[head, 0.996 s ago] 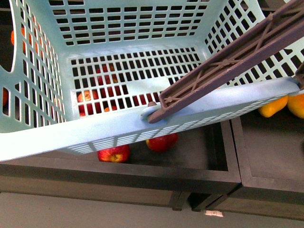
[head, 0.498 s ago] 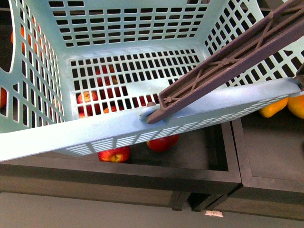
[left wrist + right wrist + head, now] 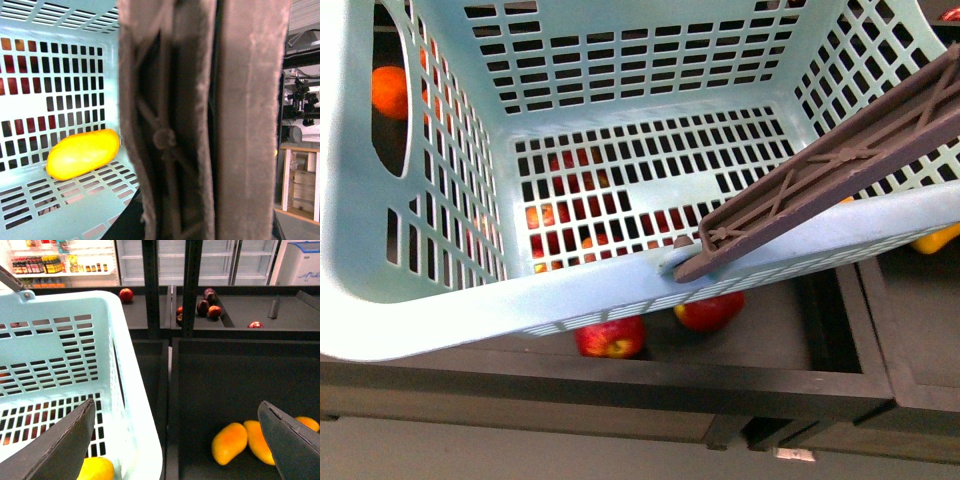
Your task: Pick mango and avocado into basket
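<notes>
The handle (image 3: 200, 120) looms blurred across my left wrist view, hiding much of the basket (image 3: 60, 30). In my right wrist view, the picture's edge cuts off the mango (image 3: 97, 470).

Grocery shop: stocked bottle shelves (image 3: 60, 262), coolers (image 3: 210, 260), fruit bins (image 3: 220, 390).

Dark display bins (image 3: 225, 385) stand in rows on a pale grey floor (image 3: 520, 455) — behind them glass-door coolers (image 3: 210, 260) and a lit shelf of bottles (image 3: 45, 263), possibly sauces.
</notes>
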Tool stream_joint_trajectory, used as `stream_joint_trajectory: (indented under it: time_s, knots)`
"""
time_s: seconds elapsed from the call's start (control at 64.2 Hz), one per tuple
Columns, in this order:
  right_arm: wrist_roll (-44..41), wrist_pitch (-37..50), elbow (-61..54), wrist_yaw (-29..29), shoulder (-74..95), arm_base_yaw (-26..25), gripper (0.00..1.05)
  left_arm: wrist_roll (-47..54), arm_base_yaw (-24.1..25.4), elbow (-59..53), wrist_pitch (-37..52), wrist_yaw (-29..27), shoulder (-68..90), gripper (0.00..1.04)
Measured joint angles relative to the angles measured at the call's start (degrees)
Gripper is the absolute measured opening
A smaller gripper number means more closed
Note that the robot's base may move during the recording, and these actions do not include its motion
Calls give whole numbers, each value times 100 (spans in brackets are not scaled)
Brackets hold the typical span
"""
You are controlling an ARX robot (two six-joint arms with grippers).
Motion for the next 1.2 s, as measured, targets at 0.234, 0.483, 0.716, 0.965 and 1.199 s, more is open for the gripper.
stream_joint_trajectory:
  time_s: [0.234,0.483,0.716,0.965,1.199]
  knots:
    - [0,-11,-13,-9,-11,0,96,22,44,0,-2,-118,13,14]
    - [2,-20,-15,-15,-9,2,96,44,63,0,0,-111,17,14]
    - [2,-20,-13,-20,-13,0,96,37,57,0,0,-87,24,14]
    - [0,-20,-13,-17,-11,-2,96,59,66,0,0,-136,24,14]
    - [0,-20,-13,-15,-13,-2,96,50,68,0,0,-107,24,14]
